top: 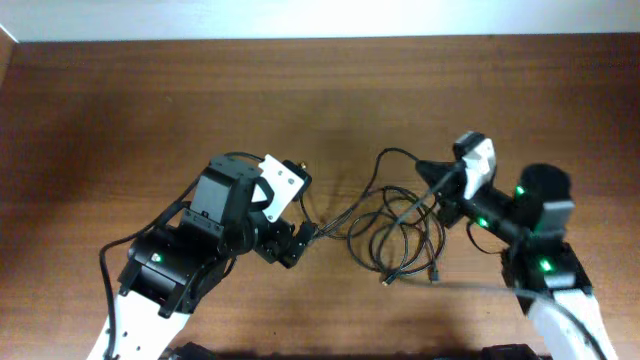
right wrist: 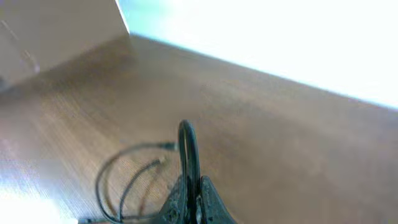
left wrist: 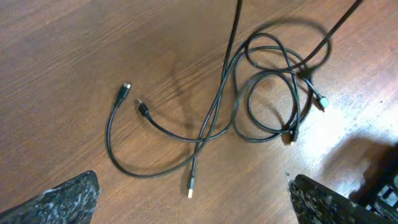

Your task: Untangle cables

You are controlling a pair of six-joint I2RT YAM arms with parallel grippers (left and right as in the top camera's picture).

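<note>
The left claw (top: 298, 238) stands wide open and holds nothing. It hangs high over the counter (top: 130, 110), just beside the left end of the cables (top: 400, 238). The cables lie on the middle of the counter, between both arms: one open curve to the left and a bundle of crossed loops to the right. The right claw (top: 428, 175) is closed on one black strand (right wrist: 186, 143) at the upper right of the bundle, and the strand stands up as a small bow above it. To do this step well, I think the right claw should pull slowly, up and away, while the left claw pins another cable, so the whole bundle does not travel together.
</note>
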